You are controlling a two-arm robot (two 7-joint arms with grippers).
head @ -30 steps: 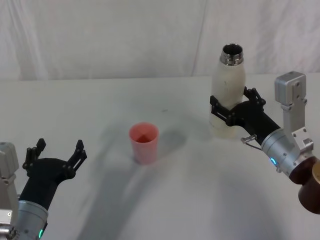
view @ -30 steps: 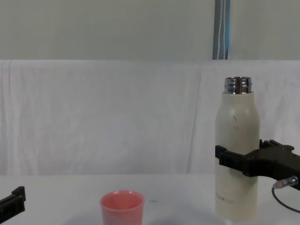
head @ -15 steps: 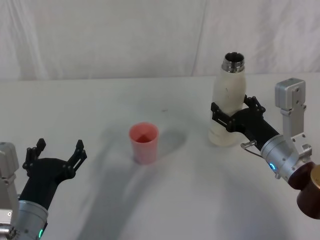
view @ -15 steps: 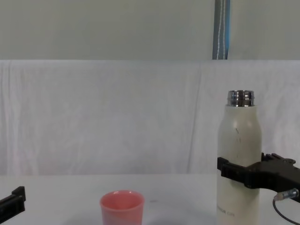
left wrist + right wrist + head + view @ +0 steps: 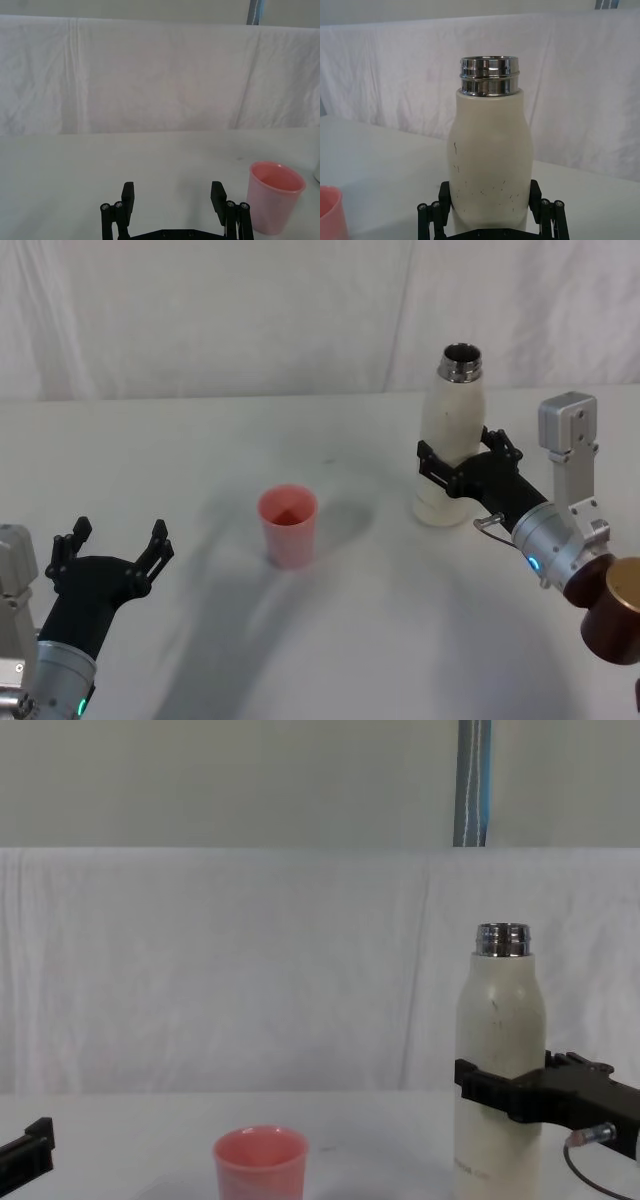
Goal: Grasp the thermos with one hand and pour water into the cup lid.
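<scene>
White cloth covers the table (image 5: 200, 440) and hangs as a backdrop behind it. On the robot's right side of the table stands the thermos (image 5: 451, 440), upright, cream-white with its shiny steel neck open at the top; from the chest camera its body (image 5: 499, 1050) rises well above everything else on the surface. The right gripper (image 5: 462, 468) is clamped around the thermos at its lower half, one black finger on each side of the body, both pressed against it, as the right wrist camera shows (image 5: 490, 212). Whether the base touches the table cannot be told. Nearer the middle of the table, well apart from the thermos and to its left, sits the cup lid (image 5: 288, 526), salmon-pink, upright, its rim facing up. At the near left edge, the left gripper (image 5: 110, 550) hovers low with its fingers spread wide and nothing between them; the cup lid (image 5: 275, 196) stands near it.
</scene>
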